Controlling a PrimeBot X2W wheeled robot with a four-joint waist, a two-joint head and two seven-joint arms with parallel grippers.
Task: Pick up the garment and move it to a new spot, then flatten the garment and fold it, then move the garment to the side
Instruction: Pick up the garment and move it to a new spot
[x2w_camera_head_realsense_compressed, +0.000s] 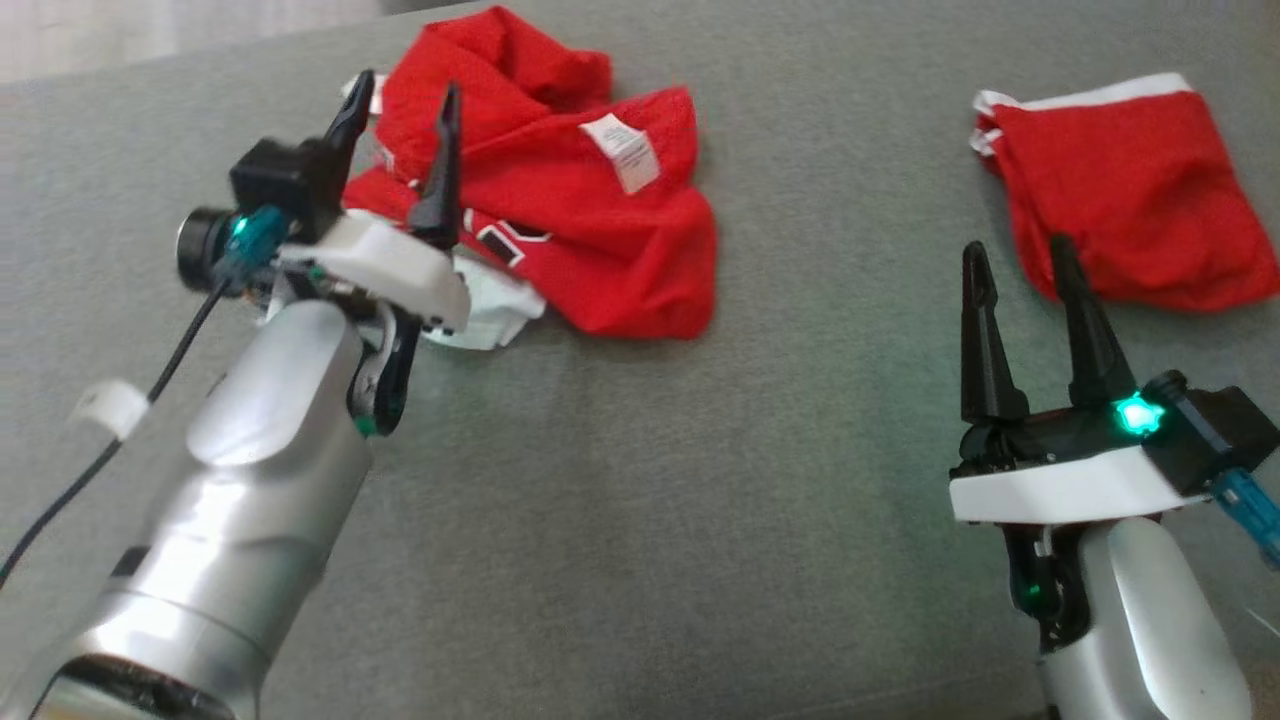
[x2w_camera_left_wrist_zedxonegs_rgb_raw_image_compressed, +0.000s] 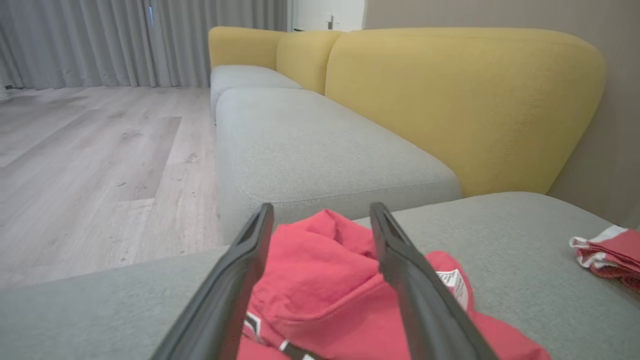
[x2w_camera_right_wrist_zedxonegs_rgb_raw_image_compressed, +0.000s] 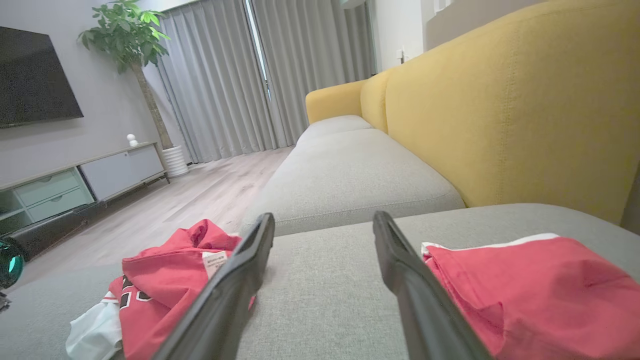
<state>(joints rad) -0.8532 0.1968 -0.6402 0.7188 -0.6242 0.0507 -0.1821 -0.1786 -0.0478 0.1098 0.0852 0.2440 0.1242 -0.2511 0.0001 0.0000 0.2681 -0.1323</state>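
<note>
**A:** Two red pieces lie on the wide grey fabric sofa seat (x2w_camera_head_realsense_compressed: 620, 480). Which one is ours?

**B:** I judge it to be the crumpled red mesh garment (x2w_camera_head_realsense_compressed: 590, 220), heaped at the far left of the seat. The neatly folded red cloth with white trim (x2w_camera_head_realsense_compressed: 1140, 190) lies at the far right, well apart from it, and looks finished.

**A:** And the arms?

**B:** The left gripper (x2w_camera_head_realsense_compressed: 405, 90) is poised over the heap's left side. Its fingers (x2w_camera_head_realsense_compressed: 440, 170) are spread wide and clasp nothing. The right gripper (x2w_camera_head_realsense_compressed: 1018, 250) sits at the near right with its fingers equally parted and empty, the tips just short of the folded cloth.

**A:** So flattening is the step?

**B:** That is my reading, since the heap is bunched with its layers doubled over. Each gripper should take a separate edge and pinch a single layer. The white hem (x2w_camera_head_realsense_compressed: 490, 310) poking out at the near side looks like a handy start. Then both should draw apart sideways, low over the seat, so the fabric drags itself flat.

**A:** What could go wrong?

**B:** Catching two layers would only shift the lump. The small white label (x2w_camera_head_realsense_compressed: 622, 150) faces up, so that part is probably turned inside out. The mesh looks limp and may cling to the cushion weave, so slow pulls suit it. The right arm should also keep clear of the folded cloth.
</note>
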